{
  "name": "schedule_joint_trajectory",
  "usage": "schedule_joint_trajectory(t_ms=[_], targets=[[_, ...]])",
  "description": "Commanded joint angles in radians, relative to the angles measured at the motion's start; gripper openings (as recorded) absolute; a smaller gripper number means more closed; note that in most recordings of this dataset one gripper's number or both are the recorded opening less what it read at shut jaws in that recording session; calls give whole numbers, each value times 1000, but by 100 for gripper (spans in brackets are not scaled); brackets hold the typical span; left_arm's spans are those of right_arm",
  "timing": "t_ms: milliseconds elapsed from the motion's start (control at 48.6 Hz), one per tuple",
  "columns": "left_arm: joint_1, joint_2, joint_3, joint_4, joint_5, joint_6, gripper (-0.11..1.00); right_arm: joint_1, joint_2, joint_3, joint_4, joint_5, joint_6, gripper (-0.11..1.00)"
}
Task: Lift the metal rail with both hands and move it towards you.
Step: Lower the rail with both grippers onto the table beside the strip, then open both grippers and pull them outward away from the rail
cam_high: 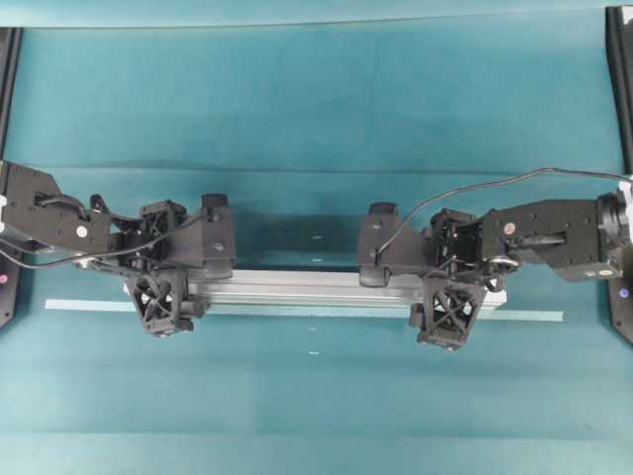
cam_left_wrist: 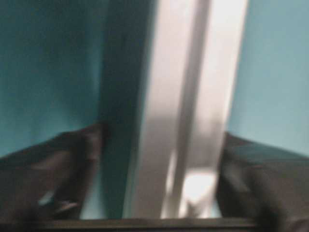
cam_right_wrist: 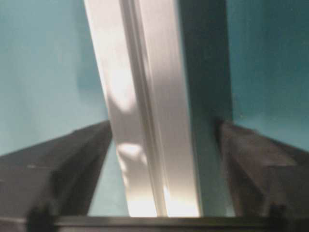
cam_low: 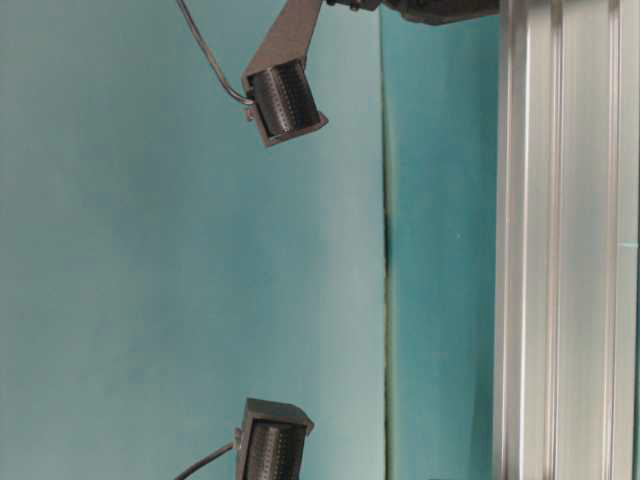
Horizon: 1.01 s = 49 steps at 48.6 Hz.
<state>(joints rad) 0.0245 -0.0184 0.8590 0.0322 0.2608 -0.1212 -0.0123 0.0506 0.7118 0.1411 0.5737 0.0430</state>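
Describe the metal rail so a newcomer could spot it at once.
On the teal table, look just below centre, where the left gripper and right gripper hang over one long bar. That silver grooved bar is the metal rail. The pale tape strip beside it is thin and flat.

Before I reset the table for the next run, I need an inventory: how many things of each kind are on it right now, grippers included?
Metal rail: 1
Pale tape strip: 1
Black grippers: 2, the left gripper and the right gripper, each astride the rail with jaws spread
Total: 4
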Motion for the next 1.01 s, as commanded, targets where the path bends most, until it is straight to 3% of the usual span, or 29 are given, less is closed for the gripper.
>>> schedule_joint_trajectory(t_ms=[0,349,699,987], targets=[[2,-8,-5,0,-6,0,94,-2,2,-3,6,-8,0,95],[0,-29,-14,0,3,12,94,-3,-9,-12,0,-18,-2,99],[0,-258,-26,0,132,49,94,-51,-190,-25,-21,-15,-5,99],[9,-462,-11,2,137,66,94,-86,-367,-20,-61,-20,-11,99]])
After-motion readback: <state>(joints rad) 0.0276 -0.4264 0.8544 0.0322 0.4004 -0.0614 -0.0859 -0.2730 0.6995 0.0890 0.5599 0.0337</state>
